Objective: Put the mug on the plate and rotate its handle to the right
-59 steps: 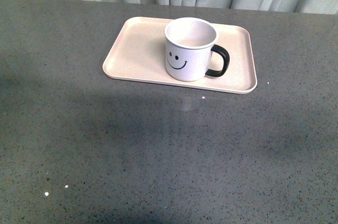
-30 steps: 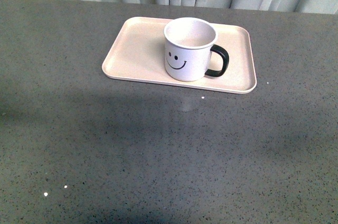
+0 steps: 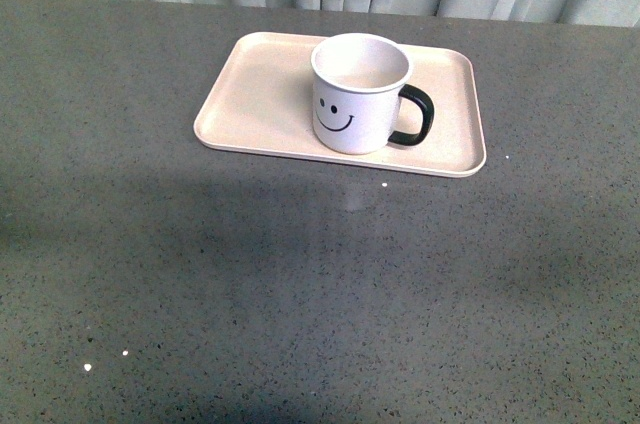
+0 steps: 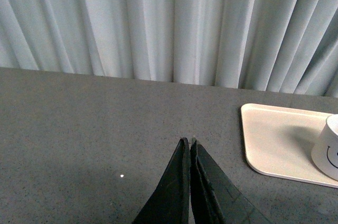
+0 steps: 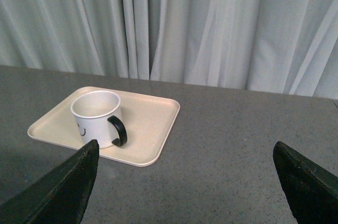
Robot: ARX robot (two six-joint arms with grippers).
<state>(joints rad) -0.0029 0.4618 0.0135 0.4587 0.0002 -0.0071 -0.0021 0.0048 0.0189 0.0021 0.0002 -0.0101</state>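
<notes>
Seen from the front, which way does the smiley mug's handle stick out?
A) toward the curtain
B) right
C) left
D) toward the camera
B: in the front view the mug stands on the plate with its black handle on its right side.

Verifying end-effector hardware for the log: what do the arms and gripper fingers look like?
Left gripper: two matte black fingers, flat wedges tapering to points. Right gripper: same dark tapered wedge fingers. No cables or markings visible; no arm links show in any view.
</notes>
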